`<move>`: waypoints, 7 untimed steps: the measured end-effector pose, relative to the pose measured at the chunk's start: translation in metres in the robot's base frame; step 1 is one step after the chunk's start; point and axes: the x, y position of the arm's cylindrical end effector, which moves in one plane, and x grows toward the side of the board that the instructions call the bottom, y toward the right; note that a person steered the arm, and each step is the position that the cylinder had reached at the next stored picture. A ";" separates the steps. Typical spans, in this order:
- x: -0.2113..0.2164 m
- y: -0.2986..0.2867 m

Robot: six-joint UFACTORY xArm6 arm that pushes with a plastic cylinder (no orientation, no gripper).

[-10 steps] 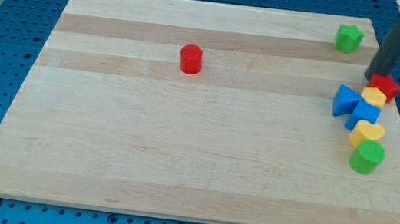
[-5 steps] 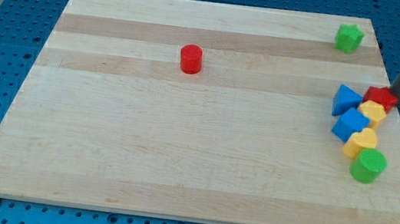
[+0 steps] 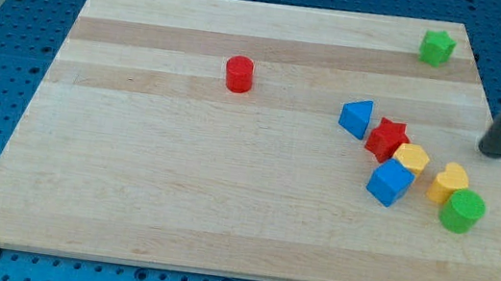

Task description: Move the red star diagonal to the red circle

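The red star [image 3: 387, 139] lies right of the board's middle, between a blue triangle [image 3: 357, 118] on its upper left and a yellow block [image 3: 411, 159] on its lower right. The red circle [image 3: 239, 74] stands alone toward the view's upper middle, well to the left of the star. My tip [image 3: 491, 151] is near the board's right edge, apart from the blocks, to the right of the star and above the yellow heart [image 3: 449, 181].
A blue cube [image 3: 389, 182] sits below the yellow block. A green cylinder [image 3: 461, 210] touches the yellow heart at the lower right. A green star [image 3: 437, 48] sits in the board's top right corner. The wooden board [image 3: 175, 199] lies on a blue pegboard.
The red star, blue triangle, yellow block and blue cube have slid left toward the board's middle. My tip has moved off the red star and now sits near the right edge.
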 end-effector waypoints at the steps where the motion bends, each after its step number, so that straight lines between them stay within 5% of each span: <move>1: 0.046 -0.021; 3: 0.012 -0.170; 4: 0.009 -0.193; 6: 0.026 -0.110; 7: -0.005 -0.114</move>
